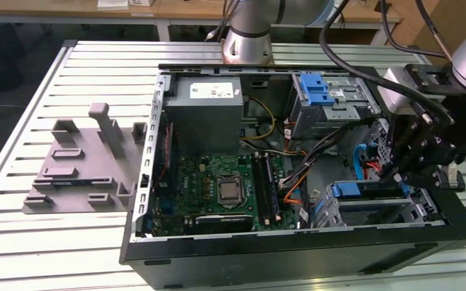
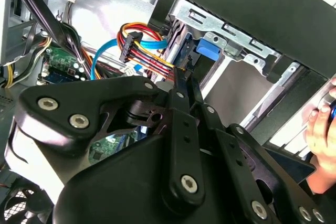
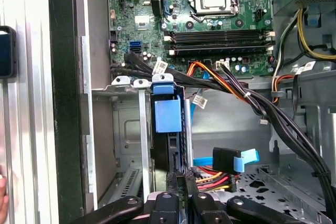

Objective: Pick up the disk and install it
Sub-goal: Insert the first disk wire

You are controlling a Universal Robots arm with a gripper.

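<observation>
On the exterior view's left, a grey moulded fixture lies on the slatted metal surface, well apart from the work. Next comes the open computer case, with the power supply box and the motherboard inside it. A blue latch sits on the upper drive cage, with no drive at it.

Further to the exterior view's right, the gripper hangs just above the lower drive cage. The disk stands there on its edge in its blue carrier, already partly inside the bay, and its long axis runs into the cage. In the first wrist view the disk lies straight ahead of the fingers, which are closed together and narrow; they meet the rear edge of the disk. I judge they are pressing on it, but whether they pinch it I cannot tell. In the second wrist view the gripper points at the blue carrier tab. A person's hand rests at the edge of the case.
</observation>
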